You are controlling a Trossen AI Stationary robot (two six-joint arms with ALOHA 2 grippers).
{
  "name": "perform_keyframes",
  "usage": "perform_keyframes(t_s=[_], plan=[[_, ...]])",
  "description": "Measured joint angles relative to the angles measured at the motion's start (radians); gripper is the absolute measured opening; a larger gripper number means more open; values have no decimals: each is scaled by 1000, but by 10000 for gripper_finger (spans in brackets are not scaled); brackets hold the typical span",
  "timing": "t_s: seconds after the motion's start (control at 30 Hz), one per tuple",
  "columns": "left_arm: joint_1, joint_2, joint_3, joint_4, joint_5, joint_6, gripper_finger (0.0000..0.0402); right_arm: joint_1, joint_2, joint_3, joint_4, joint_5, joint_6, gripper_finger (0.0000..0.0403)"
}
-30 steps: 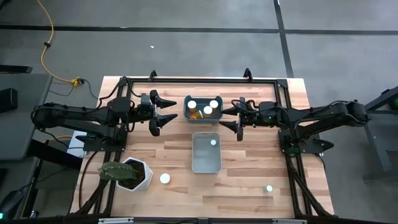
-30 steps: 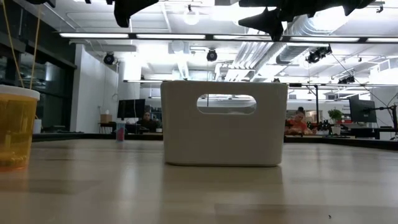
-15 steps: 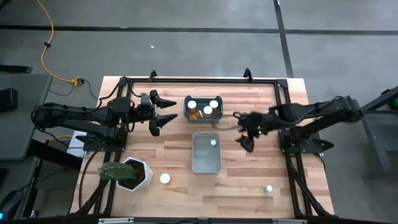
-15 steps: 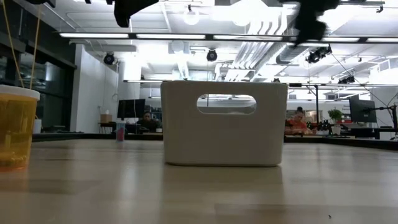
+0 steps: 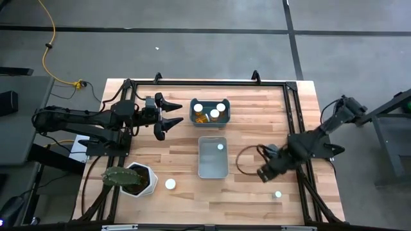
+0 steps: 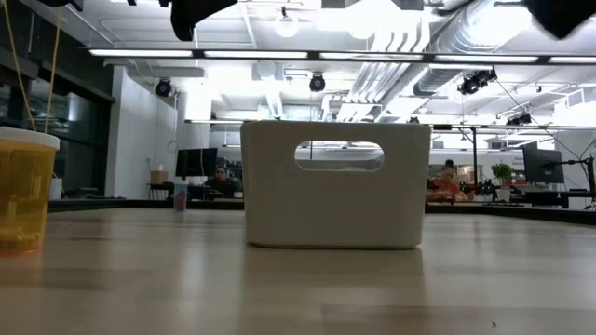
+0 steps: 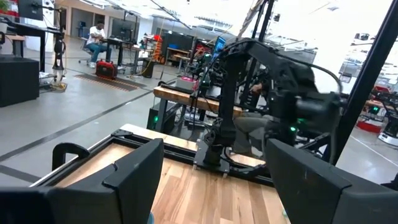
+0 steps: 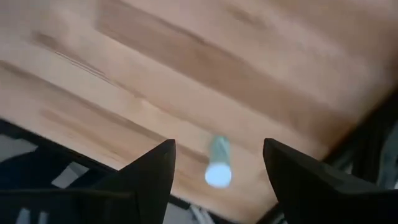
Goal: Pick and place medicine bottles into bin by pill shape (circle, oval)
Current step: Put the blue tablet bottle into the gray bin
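- Right tool (image 5: 265,168) is seen hanging low over the near right part of the counter (image 5: 250,196), its fingers spread and holding nothing.
- A small pale-topped medicine bottle (image 5: 277,194) stands alone just nearer than that tool; in the right wrist view the same bottle (image 8: 217,163) is framed between the two dark fingers, not yet touched.
- The step in hand is judged to be the reach for this bottle; the next move likely calls for lowering the tool around it, pinching it, and carrying it to the bin that matches its pill shape.
- Nothing is seen between the tool and the bottle, though the counter's front edge is close by, so a nudge could send the bottle off.
- Another white-capped bottle (image 5: 170,184) waits near the front left, just beside a white plant pot (image 5: 138,178).
- A grey bin (image 5: 212,156) sits mid-counter with one bottle inside (image 5: 220,147).
- Farther back, a second bin (image 5: 209,111) holds four bottles, some with amber bodies.
- Left tool (image 5: 169,116) is held high beside that far bin, fingers released and empty, waiting.
- Beyond the counter, people at desks are seen in the room.
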Motion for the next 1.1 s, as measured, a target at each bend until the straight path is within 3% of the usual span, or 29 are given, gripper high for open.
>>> perform_keyframes(t_s=[0.2,0.33,0.87,1.1], plan=[[0,0,0,0,0,0,270,157,64,-5,32,-32,301,236],[0,0,0,0,0,0,270,214,120,-5,98,-37,399,236],[0,0,0,0,-1,1,270,232,306,-6,212,-137,399,236],[0,0,0,1,-25,0,270,232,350,-6,181,-124,407,236]])
